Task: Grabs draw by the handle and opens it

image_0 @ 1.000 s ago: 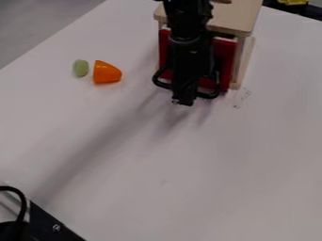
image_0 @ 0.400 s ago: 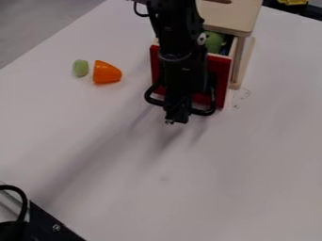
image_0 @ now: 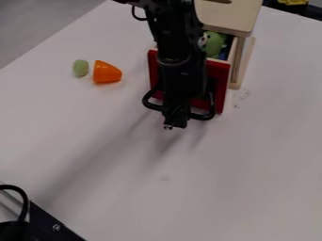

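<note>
Drawer (image_0: pixel 217 77) + gripper (image_0: pixel 176 119) sit slightly farther out vs. prev. frame. Gripper is at mid. of handle (image_0: pixel 203 116), prob. to keep pull straight; open/closed state: can't tell. Drawer is partly out of cabinet (image_0: pixel 229 18), green toy (image_0: pixel 215 44) inside; rear prob. stays in for support.
</note>
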`<state>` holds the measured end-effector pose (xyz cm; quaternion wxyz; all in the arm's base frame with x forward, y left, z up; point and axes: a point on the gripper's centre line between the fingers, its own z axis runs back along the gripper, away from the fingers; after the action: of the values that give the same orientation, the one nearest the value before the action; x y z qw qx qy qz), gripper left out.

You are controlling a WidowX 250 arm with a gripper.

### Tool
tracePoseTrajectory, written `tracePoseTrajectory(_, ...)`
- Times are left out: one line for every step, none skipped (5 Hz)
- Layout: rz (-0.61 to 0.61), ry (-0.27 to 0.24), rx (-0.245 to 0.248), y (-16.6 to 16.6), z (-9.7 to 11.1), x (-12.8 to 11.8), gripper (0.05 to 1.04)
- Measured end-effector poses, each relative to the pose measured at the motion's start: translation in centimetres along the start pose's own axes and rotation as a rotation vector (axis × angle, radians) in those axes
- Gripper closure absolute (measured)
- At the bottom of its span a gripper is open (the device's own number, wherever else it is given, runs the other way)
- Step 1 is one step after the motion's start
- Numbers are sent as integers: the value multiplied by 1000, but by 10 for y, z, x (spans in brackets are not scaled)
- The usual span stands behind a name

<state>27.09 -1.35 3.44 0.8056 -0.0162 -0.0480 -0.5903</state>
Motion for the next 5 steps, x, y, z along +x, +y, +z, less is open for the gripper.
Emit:
tracePoseTrajectory(5, 0, -1, -5, 2, 0, 960)
tracePoseTrajectory(17, 1, -4, -7, 1, 0, 936)
tracePoseTrajectory(68, 4, -19, -10, 1, 1, 723)
tracePoseTrajectory(70, -1, -28, -13, 0, 4, 402)
tracePoseTrajectory(69, -9, -16, -13, 3, 5, 124)
